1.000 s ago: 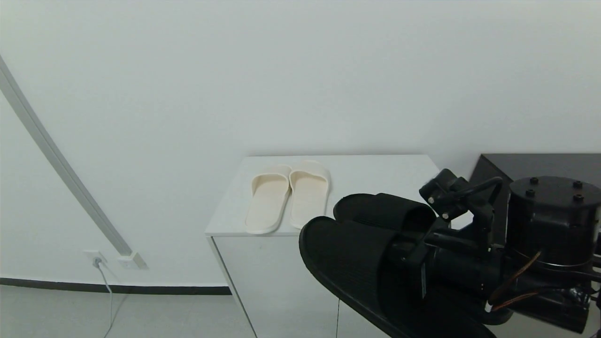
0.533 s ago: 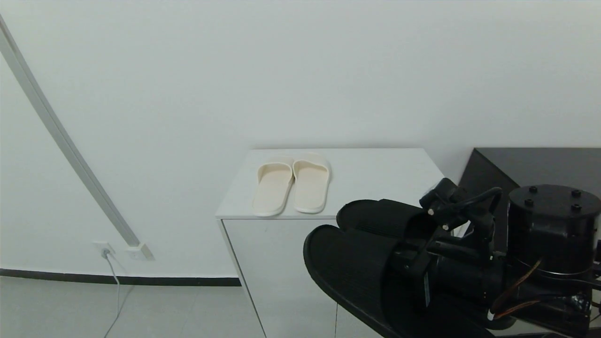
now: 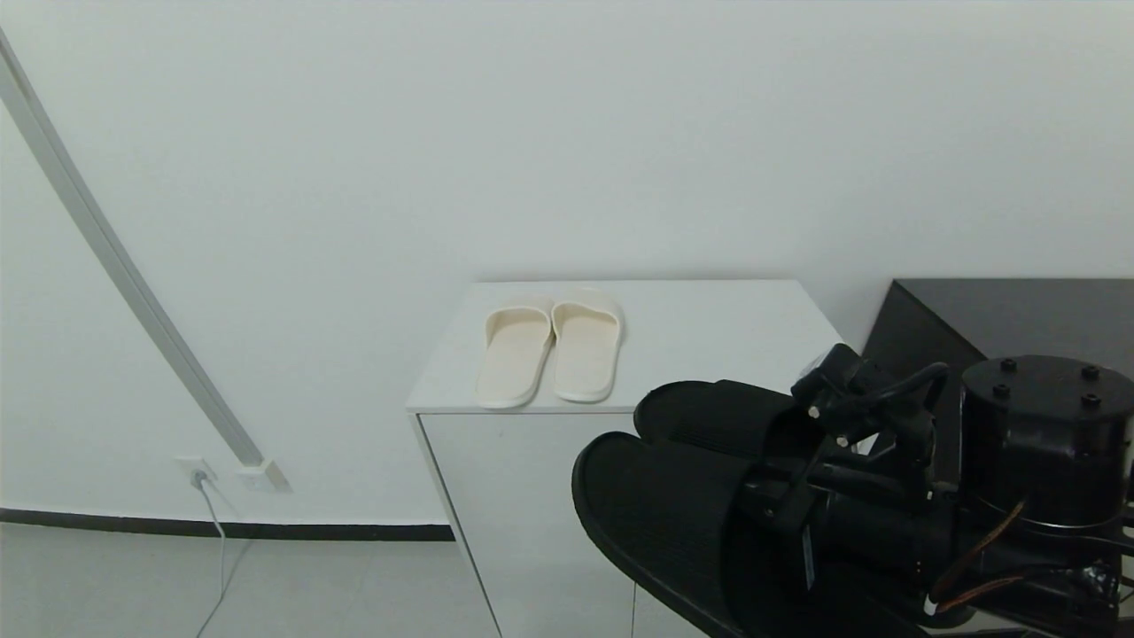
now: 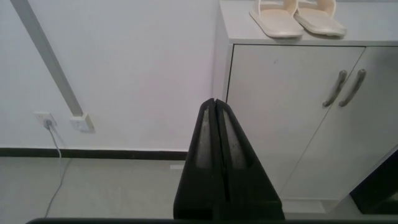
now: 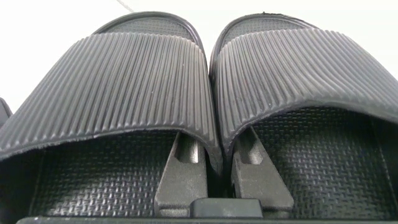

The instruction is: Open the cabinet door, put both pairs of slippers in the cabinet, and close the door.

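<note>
Black slippers (image 3: 682, 505), carried as a pair, hang from your right hand (image 5: 217, 167). One finger runs under each ribbed strap, and together the two fingers pinch the slippers' touching inner walls. Judge the pair to be light, soft and springy. The ribbed straps and studded footbeds should offer good friction, but the long toes jut out beyond the fingertips and may droop or swing. Hold them where they are taken now, at the inner strap roots.

Cream slippers (image 3: 549, 354) lie side by side on top of the cabinet (image 3: 709, 319), ahead of the right hand and towards its left. Judge them to be equally light, and plan the same two-finger pinch on their adjoining inner edges.

Your left hand (image 4: 215, 111) has its fingers pressed together and holds nothing. It sits low, in front of the cabinet's closed doors (image 4: 280, 112), with the two bar handles (image 4: 348, 87) ahead of it. These are stiff and narrow, and either gives a firm place to hook and pull.
</note>
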Motion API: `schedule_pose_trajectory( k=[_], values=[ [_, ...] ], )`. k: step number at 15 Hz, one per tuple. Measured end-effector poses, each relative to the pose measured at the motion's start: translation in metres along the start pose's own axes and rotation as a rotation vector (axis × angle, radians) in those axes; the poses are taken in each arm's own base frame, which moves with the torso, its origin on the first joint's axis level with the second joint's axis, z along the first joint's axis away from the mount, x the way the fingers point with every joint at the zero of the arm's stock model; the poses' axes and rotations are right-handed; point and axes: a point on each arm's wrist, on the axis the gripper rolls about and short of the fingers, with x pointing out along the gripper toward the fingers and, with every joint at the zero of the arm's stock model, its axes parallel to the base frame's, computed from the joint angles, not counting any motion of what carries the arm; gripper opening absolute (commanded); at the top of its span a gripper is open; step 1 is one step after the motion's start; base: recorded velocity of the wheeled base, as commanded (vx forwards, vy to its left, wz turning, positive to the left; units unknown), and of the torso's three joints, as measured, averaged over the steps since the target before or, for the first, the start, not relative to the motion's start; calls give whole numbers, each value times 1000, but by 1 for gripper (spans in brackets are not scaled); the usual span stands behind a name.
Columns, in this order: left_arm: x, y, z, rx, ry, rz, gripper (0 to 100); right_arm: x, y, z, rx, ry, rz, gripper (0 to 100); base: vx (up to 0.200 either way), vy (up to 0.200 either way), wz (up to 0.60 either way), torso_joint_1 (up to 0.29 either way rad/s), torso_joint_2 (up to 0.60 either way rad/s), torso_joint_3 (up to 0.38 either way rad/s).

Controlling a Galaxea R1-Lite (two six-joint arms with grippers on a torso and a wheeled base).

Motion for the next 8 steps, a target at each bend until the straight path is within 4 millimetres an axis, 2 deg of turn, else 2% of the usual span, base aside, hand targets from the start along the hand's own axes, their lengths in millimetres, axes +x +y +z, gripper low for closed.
schedule_pose_trajectory(
  k=[3,7,8],
  values=[
    [0,0,0,2,1,-1,0,0,0,-2,-5,7,1,0,0,0,0,-155,386,214],
    [0,0,0,3,1,-4,0,0,0,-2,-5,9,1,0,0,0,0,-226,538,308],
    [0,0,0,1,1,-4,100,0,0,-2,-5,10,1,0,0,0,0,-232,549,315]
  ],
)
